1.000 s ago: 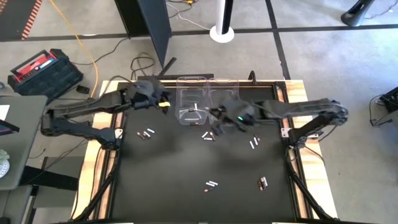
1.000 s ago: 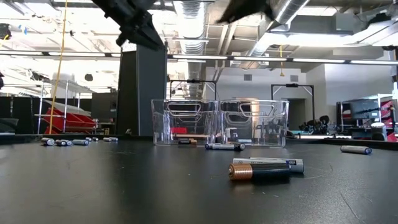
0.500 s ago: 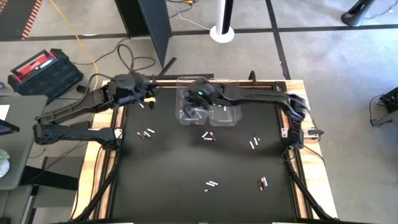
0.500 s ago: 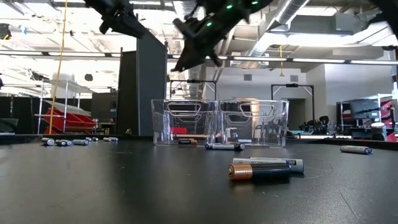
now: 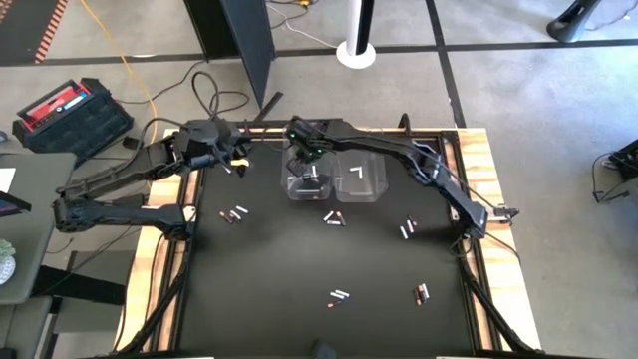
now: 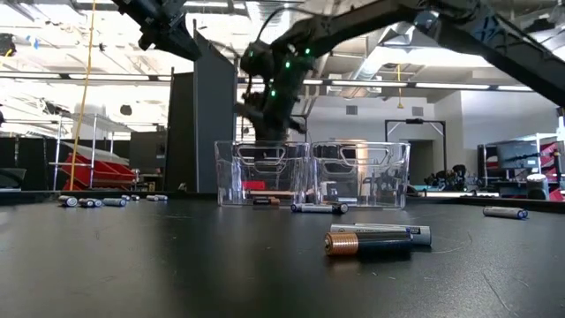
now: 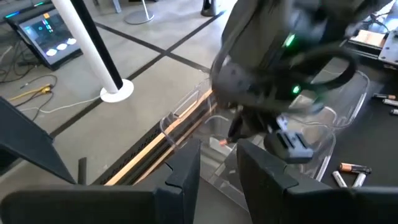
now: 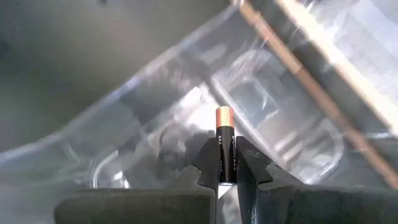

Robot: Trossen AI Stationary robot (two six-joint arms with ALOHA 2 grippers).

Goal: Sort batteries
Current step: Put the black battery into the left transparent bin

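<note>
Clear bins [image 5: 335,178], right claw [image 8: 226,177] gripping battery [image 8: 224,140]

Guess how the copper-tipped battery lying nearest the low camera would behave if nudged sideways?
The battery is a smooth cylinder on its side on the flat black table, so it would probably roll. The white battery lying against it may block rolling that way. It looks rigid.

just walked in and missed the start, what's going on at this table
A two-armed robot is sorting batteries into two clear bins. The right gripper is shut on a dark battery with a copper end and holds it over the left bin at the far side of the table. The left gripper hovers beside that bin near the table's far left edge, holding nothing that shows, its fingers a little apart. More loose batteries lie scattered on the black mat.
</note>
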